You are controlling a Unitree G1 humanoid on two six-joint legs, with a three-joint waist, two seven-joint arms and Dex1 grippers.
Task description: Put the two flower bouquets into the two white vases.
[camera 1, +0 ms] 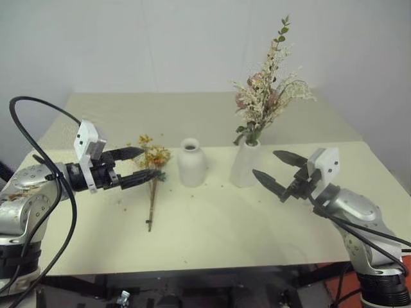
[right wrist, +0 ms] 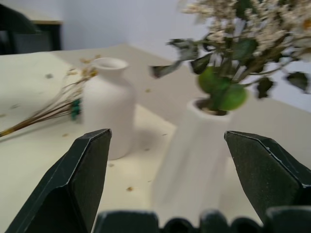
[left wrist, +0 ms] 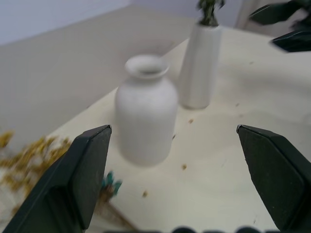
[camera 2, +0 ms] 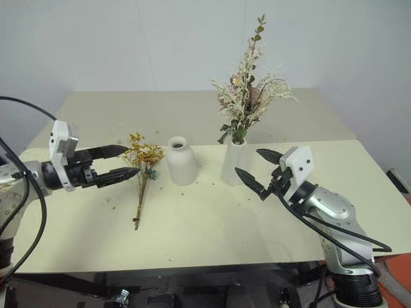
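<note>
Cream-pink blooms with green sprigs (camera 1: 266, 96) already stand upright in the tapered cone vase (camera 1: 245, 163), stems down its mouth, so half the job looks settled. Just beside it, a little apart, the rounded bottle vase (camera 1: 191, 163) is empty; its narrow neck is open to take the other bunch. That yellow-orange bouquet (camera 1: 153, 170) lies flat on the cream table (camera 1: 212, 237), heads pointing away from the robot and thin stems trailing toward the near edge, near the bottle vase but not touching it.

The left gripper (camera 1: 137, 163) hangs level right at the flower heads with its black fingers spread wide and nothing between them; whether a fingertip brushes the blooms I cannot tell. It probably sits there because this bunch is the one left to lift, though a grasp lower on the stems would likely carry better than one on the brittle heads. The right gripper (camera 1: 273, 165) hovers just beside the cone vase, jaws parted and empty, clear of the arrangement so the flowers rest undisturbed
</note>
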